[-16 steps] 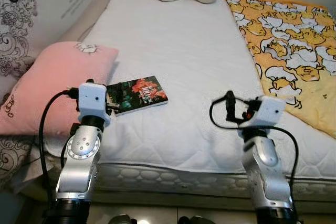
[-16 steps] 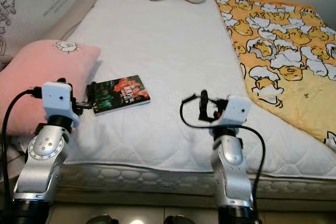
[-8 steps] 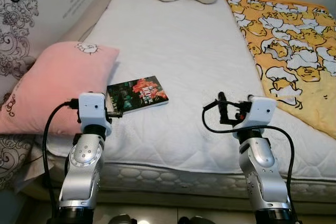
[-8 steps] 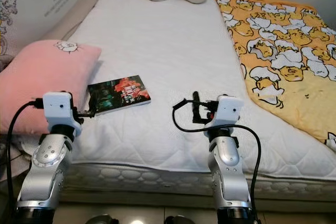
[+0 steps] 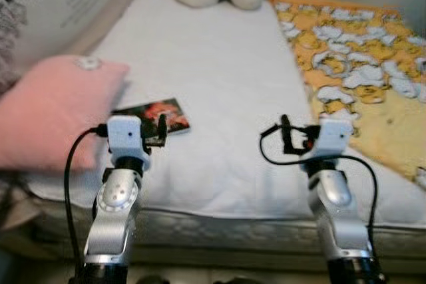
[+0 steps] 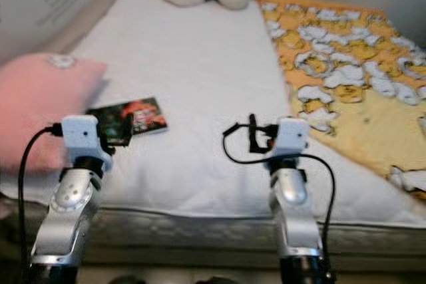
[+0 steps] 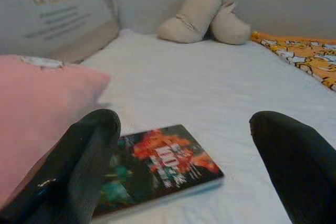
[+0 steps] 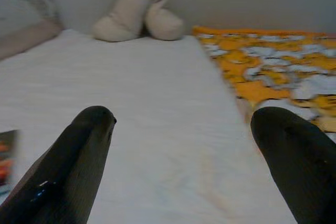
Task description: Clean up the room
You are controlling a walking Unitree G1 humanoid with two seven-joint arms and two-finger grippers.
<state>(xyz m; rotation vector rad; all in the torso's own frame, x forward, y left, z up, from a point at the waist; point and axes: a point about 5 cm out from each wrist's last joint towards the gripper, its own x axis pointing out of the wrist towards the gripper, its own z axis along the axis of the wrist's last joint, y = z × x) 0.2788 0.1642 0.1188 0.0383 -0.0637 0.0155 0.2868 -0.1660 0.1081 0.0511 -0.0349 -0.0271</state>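
Soft pinks, whites and orange-yellow on the bed

A pink pillow (image 5: 50,108) lies on the quilted white mattress (image 5: 219,78), beside a dark-covered book (image 7: 157,169) splashed red and green; an orange blanket (image 5: 359,78) carries white-and-yellow cartoon figures, and a beige plush toy (image 7: 205,11) is unpatterned.

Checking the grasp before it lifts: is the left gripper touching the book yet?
Apart. In the left wrist view the left gripper has its jaws open, with the book lying on the mattress beyond them.

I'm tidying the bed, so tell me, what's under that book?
The book lies flat on the white mattress, beside the pink pillow. Whatever lies beneath its cover is hidden. The open left gripper faces it.
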